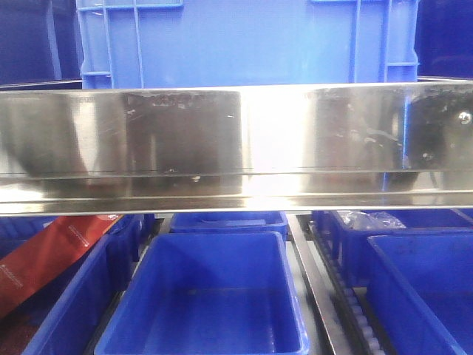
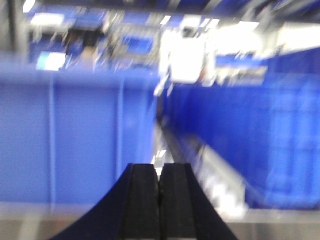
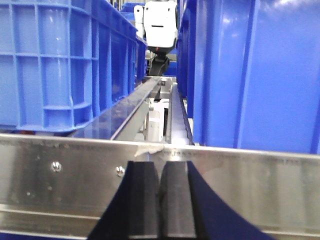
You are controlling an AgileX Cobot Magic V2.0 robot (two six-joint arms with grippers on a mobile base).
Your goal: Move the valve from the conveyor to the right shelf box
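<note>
exterior front-facing view shows a polished steel shelf rail (image 1: 236,148) across the middle, a tall blue crate (image 1: 244,41) standing on the level above it, and open blue bins (image 1: 214,296) on the level below, one at the lower left holding a red packet (image 1: 52,255). no valve and no conveyor appear in any view, so where the valve lies cannot be told.

judging by the word alone, a valve should be stiff, metal and fairly heavy for its size, with smooth slippery faces; a grip across its body or neck, rather than on a handle that may turn, looks safest.

the left gripper (image 2: 159,200) points level at blurred blue crates (image 2: 80,150), its black fingers pressed together with nothing between them. the right gripper (image 3: 160,200) is likewise level, low against the steel rail (image 3: 250,180), aimed down the gap between two blue crates (image 3: 60,65); its fingers are together and empty. a white robot part (image 3: 160,22) shows at the far end of that gap.
</note>
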